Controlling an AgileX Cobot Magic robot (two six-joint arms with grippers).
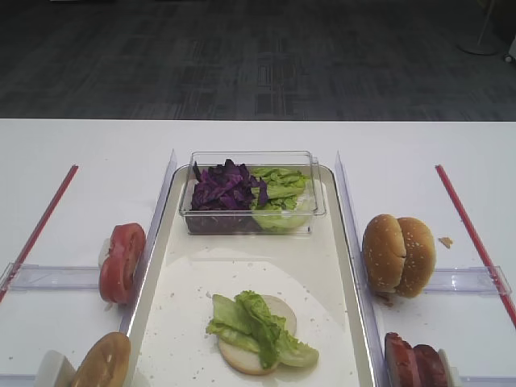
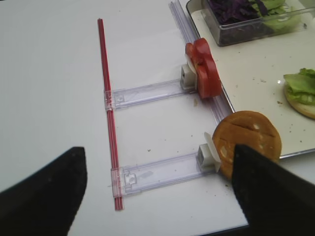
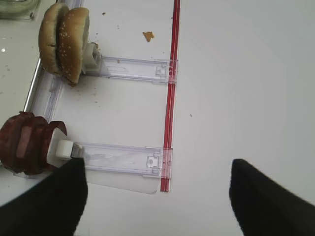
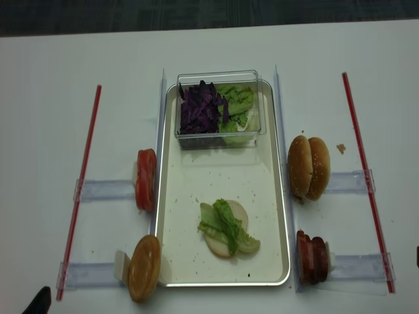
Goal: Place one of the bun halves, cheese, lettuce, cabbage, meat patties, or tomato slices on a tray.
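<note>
Lettuce, a light green crinkled leaf (image 1: pixel 260 326), lies on a flat pale round bun half (image 1: pixel 250 339) near the front of the long cream-white tray (image 1: pixel 322 266) on the white desk (image 1: pixel 89 185). At the tray's far end a clear plastic tub (image 1: pixel 252 193) holds dark purple cabbage shreds (image 1: pixel 224 187) beside more green leaves. Bright red tomato slices (image 1: pixel 122 262) stand just left of the tray. Two sesame bun halves (image 1: pixel 398 254) and reddish-brown meat patties (image 1: pixel 414 361) stand on the right. The right pincer (image 3: pixel 157 196) is wide open and holds nothing. The left pincer (image 2: pixel 160 191) is wide open and empty too.
</note>
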